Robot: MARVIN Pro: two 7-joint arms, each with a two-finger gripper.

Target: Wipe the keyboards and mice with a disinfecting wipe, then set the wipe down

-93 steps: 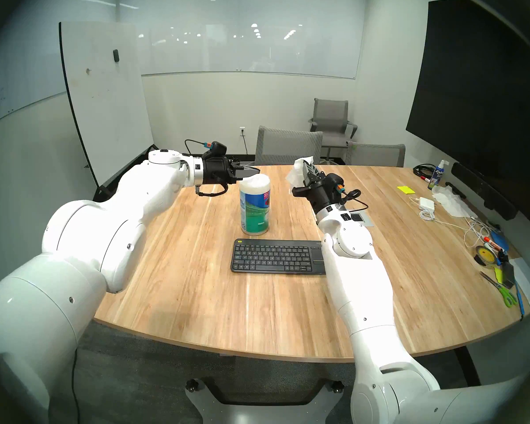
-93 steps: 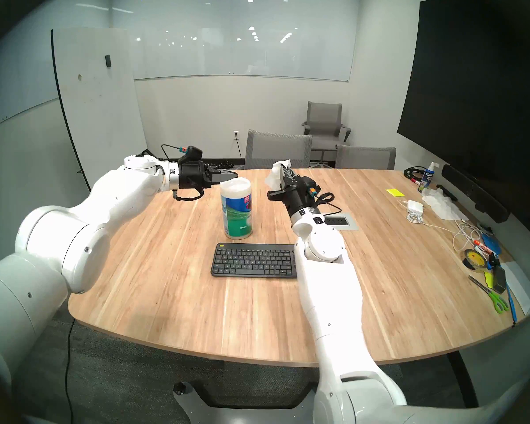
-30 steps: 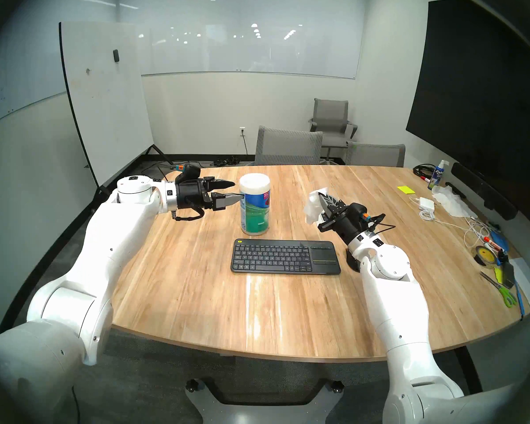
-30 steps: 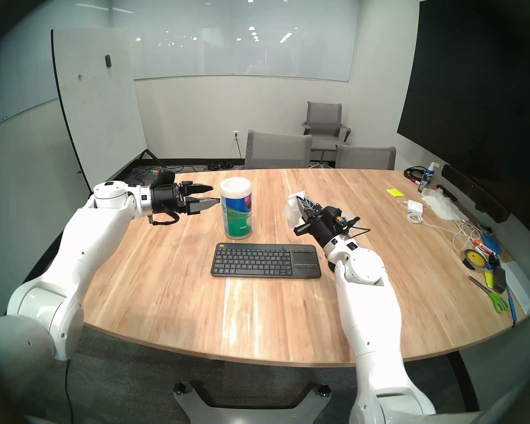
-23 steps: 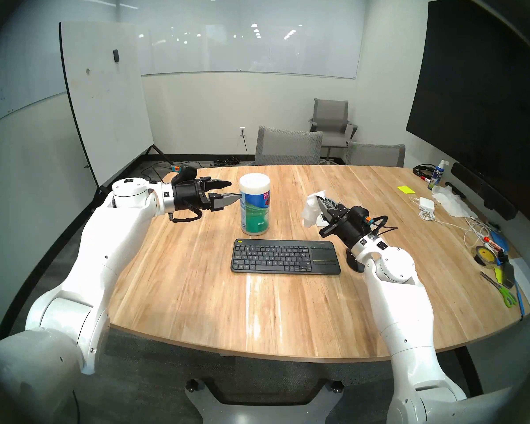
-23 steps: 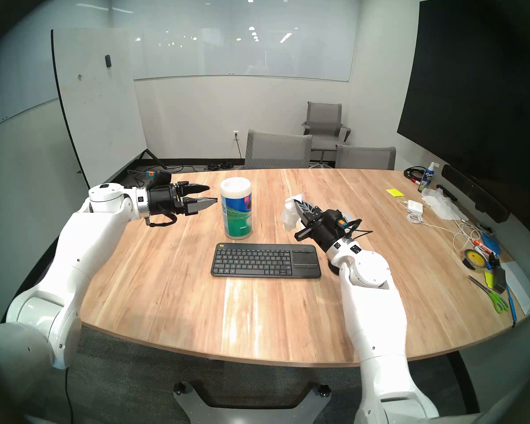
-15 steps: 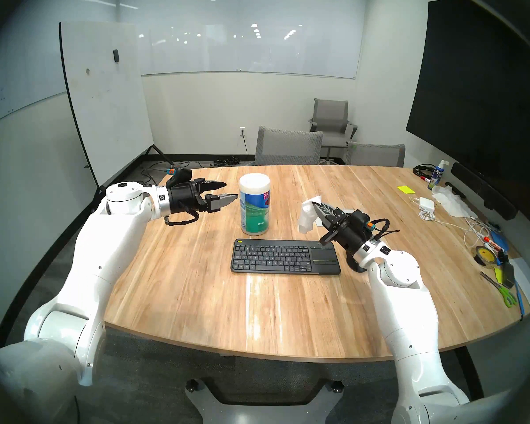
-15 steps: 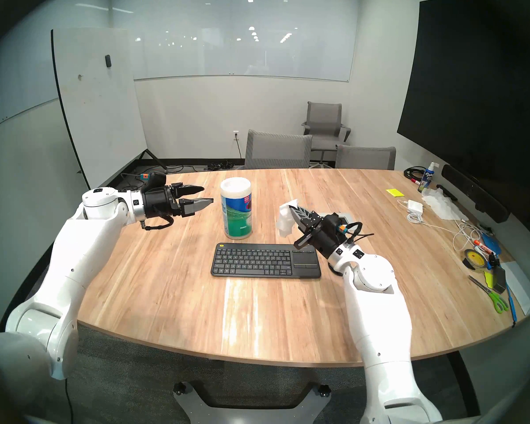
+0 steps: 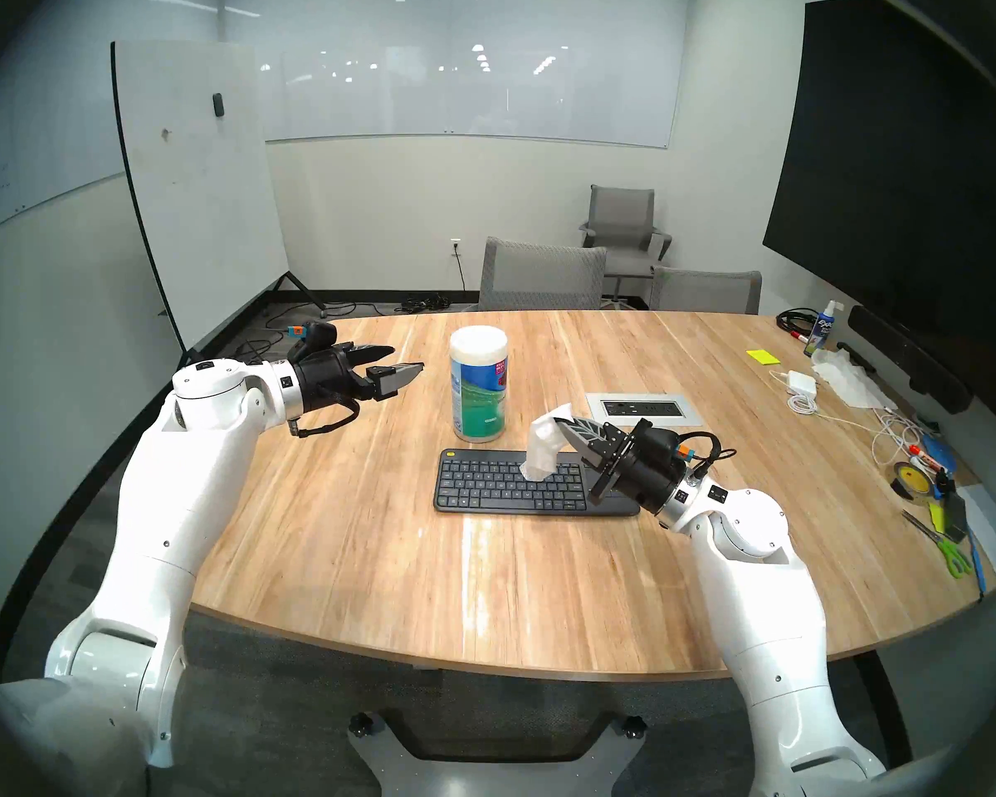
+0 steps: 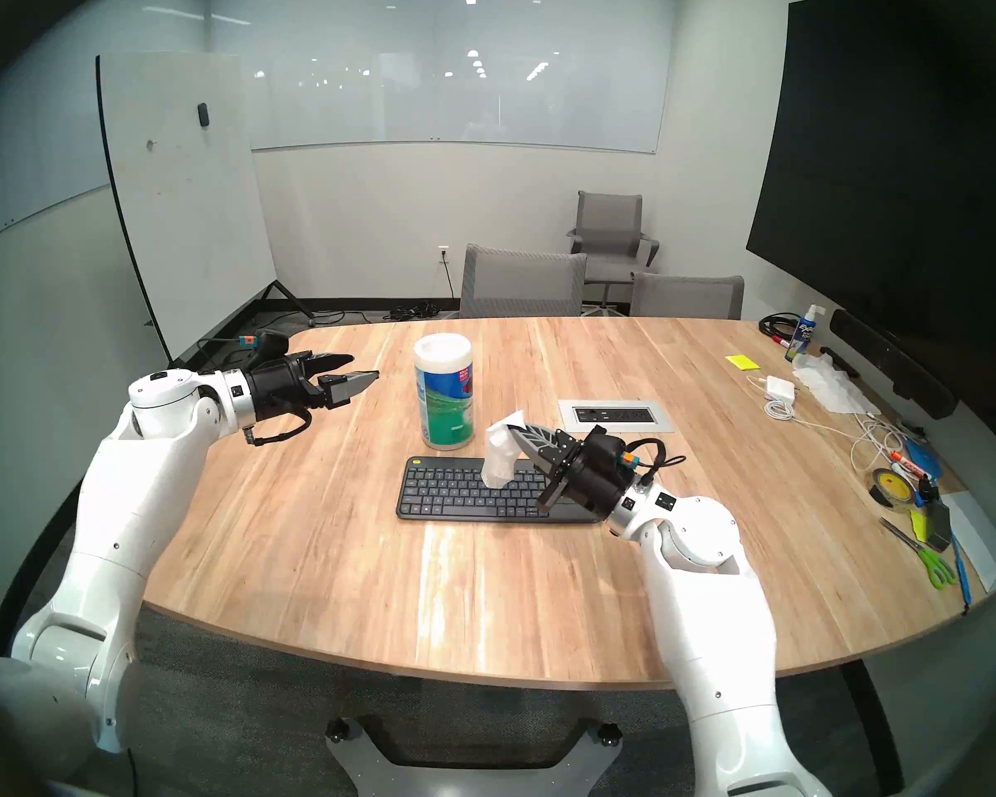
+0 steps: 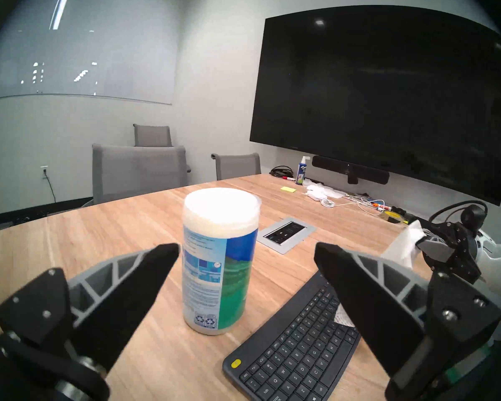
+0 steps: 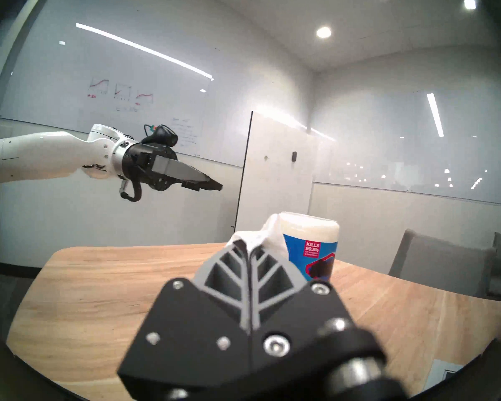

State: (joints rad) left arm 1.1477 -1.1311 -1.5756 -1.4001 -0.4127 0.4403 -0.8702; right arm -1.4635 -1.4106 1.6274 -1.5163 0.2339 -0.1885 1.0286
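The dark-grey keyboard lies flat at the table's middle. My right gripper hovers over the keyboard's right half, shut on the white wipe. The wipe hangs down and its lower end reaches the keys. My left gripper is open and empty, in the air left of the wipes canister. The mouse is hidden.
A grey power-outlet panel is set into the table behind the keyboard. A tissue heap, a charger, cables, tape and scissors crowd the table's right side. Grey chairs stand at the far edge.
My right gripper has carried the wipe down and toward me, from behind the keyboard to over its keys. The left arm has drawn back left, away from the canister, still open.
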